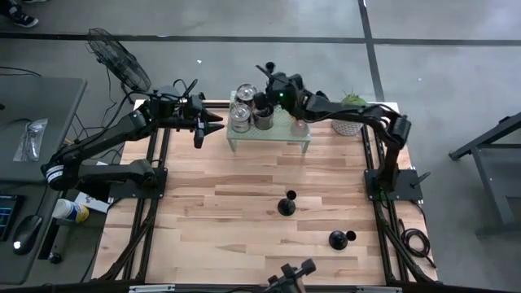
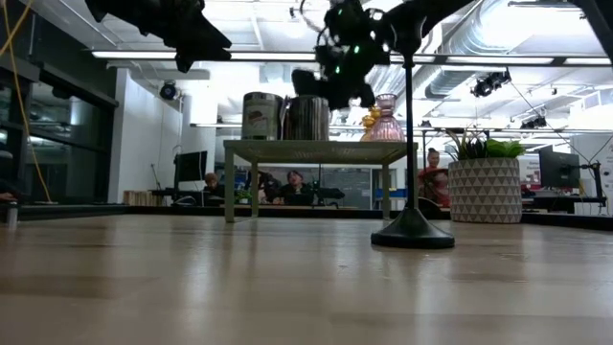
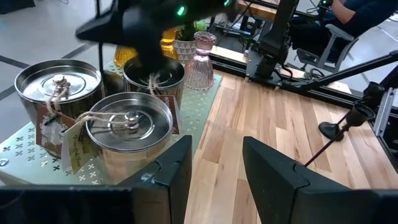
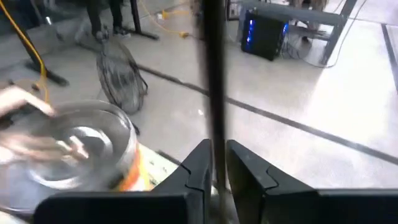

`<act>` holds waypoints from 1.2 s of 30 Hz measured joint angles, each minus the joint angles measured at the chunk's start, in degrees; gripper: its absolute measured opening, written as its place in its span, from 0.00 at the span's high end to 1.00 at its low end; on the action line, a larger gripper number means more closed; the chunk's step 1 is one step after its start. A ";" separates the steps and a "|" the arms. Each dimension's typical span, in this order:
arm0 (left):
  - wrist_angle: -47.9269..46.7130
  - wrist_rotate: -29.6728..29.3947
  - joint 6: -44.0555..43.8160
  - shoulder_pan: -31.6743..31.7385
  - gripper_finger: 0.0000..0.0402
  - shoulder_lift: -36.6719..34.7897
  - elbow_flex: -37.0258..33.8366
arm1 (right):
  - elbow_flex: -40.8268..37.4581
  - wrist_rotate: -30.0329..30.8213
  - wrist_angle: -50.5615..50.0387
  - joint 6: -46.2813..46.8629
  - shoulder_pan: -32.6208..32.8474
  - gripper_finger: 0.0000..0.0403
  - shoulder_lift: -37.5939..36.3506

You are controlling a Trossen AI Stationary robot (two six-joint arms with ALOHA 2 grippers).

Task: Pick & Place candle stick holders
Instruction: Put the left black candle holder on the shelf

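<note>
My right gripper [image 1: 269, 81] is over the pale green rack [image 1: 273, 138], shut on a black slim-stemmed candle stick [image 4: 213, 74]. Three shiny silver cups [image 3: 127, 124] stand on the rack, with a pink glass holder [image 3: 202, 59] and an amber one [image 3: 168, 43] to the right of them. My left gripper [image 3: 214, 165] is open and empty, in the air just left of the rack. Two more black sticks [image 1: 286, 203] [image 1: 338, 238] stand on their round bases on the table. My right gripper pinches the black stick's thin stem [image 4: 214, 146] between its two fingers, which lie across the stem. The stick is down at the rack, among the silver cups. The gripper hides its base.
A green plant in a white pot [image 1: 352, 104] stands at the rack's right, at the table's far edge. The arm bases [image 1: 138, 175] [image 1: 391, 183] stand at both sides. A floor fan [image 1: 114, 53] and people at desks [image 2: 292, 182] are beyond the table.
</note>
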 joint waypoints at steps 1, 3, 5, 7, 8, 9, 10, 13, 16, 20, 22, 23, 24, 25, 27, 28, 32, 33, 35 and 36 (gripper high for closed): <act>-0.01 0.02 0.00 0.00 0.66 0.00 0.01 | 0.18 0.14 -0.68 1.26 0.06 0.90 -0.53; -0.07 0.04 0.02 0.00 0.66 0.00 0.01 | 0.46 0.50 -2.98 3.56 0.00 0.89 -1.09; -0.07 0.04 0.02 0.00 0.66 0.00 0.01 | 0.45 0.75 -4.44 4.57 -0.08 0.89 -0.97; -0.11 0.04 0.04 0.00 0.66 0.00 0.01 | 0.25 0.55 -4.62 4.02 0.14 0.89 -0.51; -0.09 0.04 0.04 0.00 0.66 0.00 0.01 | 0.24 0.41 -4.01 3.29 0.32 0.89 -0.49; -0.11 0.04 0.06 0.00 0.66 0.00 0.01 | 0.30 0.30 -3.30 2.99 0.55 0.89 -0.74; -0.15 0.04 0.06 0.00 0.66 0.00 0.01 | 0.39 0.33 -2.98 2.81 0.68 0.89 -1.09; -0.17 0.02 0.07 0.00 0.66 0.00 0.01 | 0.50 0.30 -2.71 2.79 0.70 0.89 -1.31; -0.19 0.02 0.07 0.00 0.66 0.00 0.01 | 0.41 -0.57 -3.28 2.68 0.55 0.89 -1.34; -0.17 0.02 0.09 0.00 0.66 0.00 0.01 | 0.48 -1.17 -3.25 2.51 0.16 0.89 -2.40; -0.20 0.02 0.09 -0.01 0.66 0.00 0.01 | 0.54 -1.51 -3.29 2.41 -0.15 0.89 -2.62; -0.18 0.02 0.09 0.00 0.66 0.00 0.01 | 0.54 -1.89 -3.37 2.21 -0.34 0.89 -2.62; -0.20 0.02 0.08 0.00 0.66 0.00 0.01 | 0.54 -2.80 -3.19 1.77 -0.61 0.89 -2.62; -0.23 0.02 0.07 0.00 0.66 0.00 0.01 | 0.54 -3.85 -2.90 1.60 -0.81 0.89 -2.68; -0.36 0.02 0.08 0.00 0.66 0.00 0.01 | 0.54 -5.91 -2.75 1.52 -1.29 0.88 -3.03; -0.45 0.00 0.07 0.00 0.66 0.00 0.01 | 0.54 -6.60 -2.61 1.54 -1.46 0.87 -3.14; -0.48 0.00 0.07 0.00 0.66 0.00 0.01 | 0.54 -7.16 -2.50 1.60 -1.72 0.77 -3.17; -0.61 0.00 0.07 0.00 0.66 0.00 0.01 | 0.54 -7.18 -2.40 1.88 -1.78 0.73 -3.17; -1.03 0.00 0.07 0.00 0.66 0.00 0.01 | 0.54 -7.22 -2.22 2.77 -1.83 0.65 -3.17; -1.29 -0.02 0.07 0.00 0.66 0.00 0.01 | 0.54 -7.24 -2.25 2.85 -1.82 0.60 -3.17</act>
